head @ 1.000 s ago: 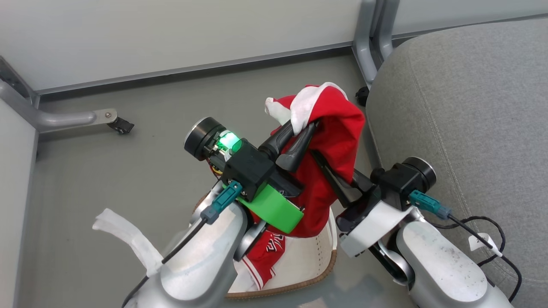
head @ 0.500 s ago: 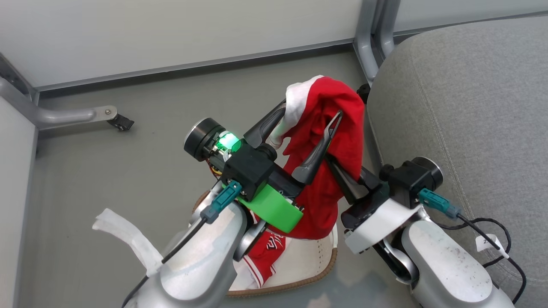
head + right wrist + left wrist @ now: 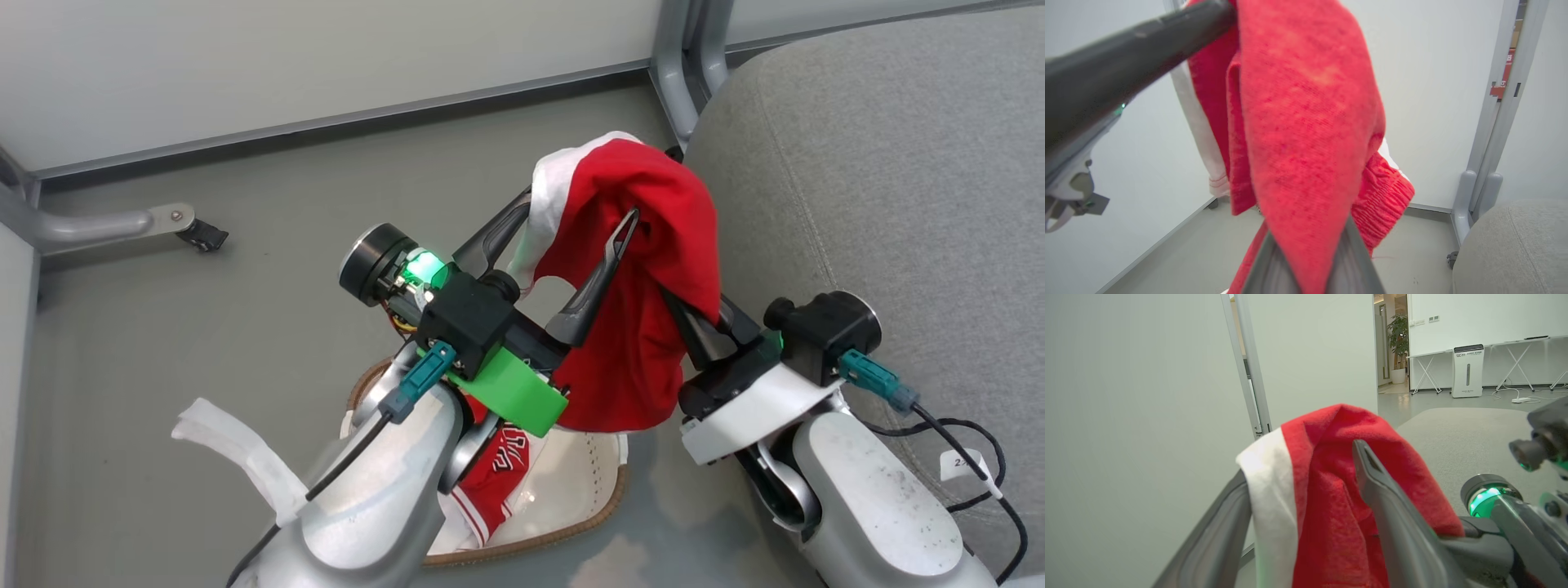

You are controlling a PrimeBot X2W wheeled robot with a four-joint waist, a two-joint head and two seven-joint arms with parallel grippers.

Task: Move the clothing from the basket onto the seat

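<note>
light: bright, even | shadows: faint | R wrist: clothing (image 3: 1306, 134) blurry close-up

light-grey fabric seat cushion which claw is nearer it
Right. The right claw, shut on the soft red white-trimmed garment, is beside the light-grey fabric seat; the open left claw is farther left.

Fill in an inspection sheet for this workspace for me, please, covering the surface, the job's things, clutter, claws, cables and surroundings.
Surface: grey floor, with the basket standing on it.
Job's things: one red garment is lifted above the basket, beside the seat; a second red garment lies in the basket; no clothing on the part of the seat in view.
Clutter: nothing seen.
Claws: left claw open, the garment's white trim draped over one finger; right claw shut on the same garment.
Cables: a black cable with a white tag trails across the seat; a second cable runs along the left arm.
Surroundings: pale wall panels; grey metal frame legs on castors.
</note>
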